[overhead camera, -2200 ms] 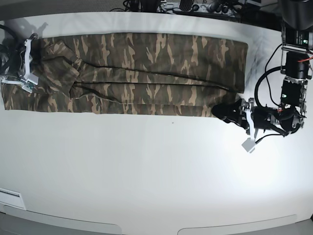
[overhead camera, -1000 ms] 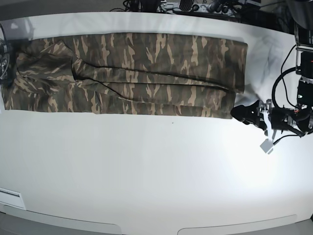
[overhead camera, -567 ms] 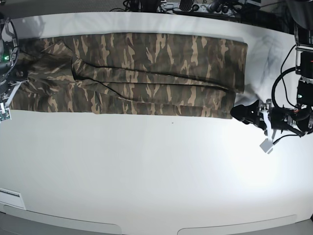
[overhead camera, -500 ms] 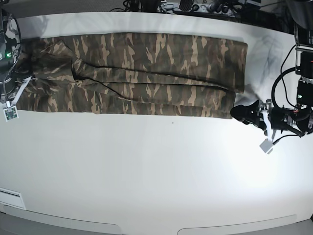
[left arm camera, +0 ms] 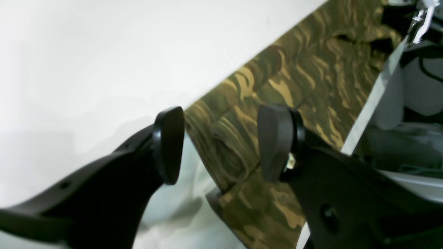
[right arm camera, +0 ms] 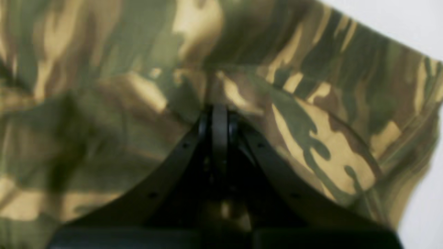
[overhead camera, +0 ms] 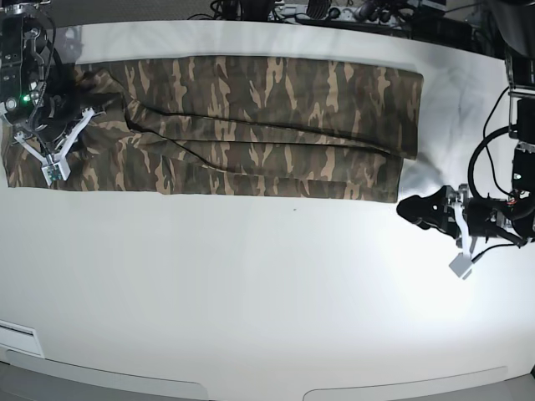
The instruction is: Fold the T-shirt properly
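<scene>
The camouflage T-shirt (overhead camera: 251,125) lies as a long folded strip across the far part of the white table (overhead camera: 267,292). My right gripper (overhead camera: 52,127) stands over the strip's left end. In the right wrist view my right gripper (right arm camera: 219,110) is shut on a pinched ridge of the T-shirt (right arm camera: 311,138). My left gripper (overhead camera: 411,209) hovers above the table just off the strip's near right corner. In the left wrist view my left gripper (left arm camera: 221,143) is open, and the T-shirt (left arm camera: 283,86) hem shows beyond its fingers.
Cables and equipment (overhead camera: 334,12) line the table's far edge. The left arm's body and cabling (overhead camera: 510,167) stand at the right edge. A white strip (overhead camera: 17,338) sits at the front left corner.
My right arm has come in from the left edge over the shirt's left end and shut on the cloth. My left gripper has slid slightly toward the table's front, still open.
</scene>
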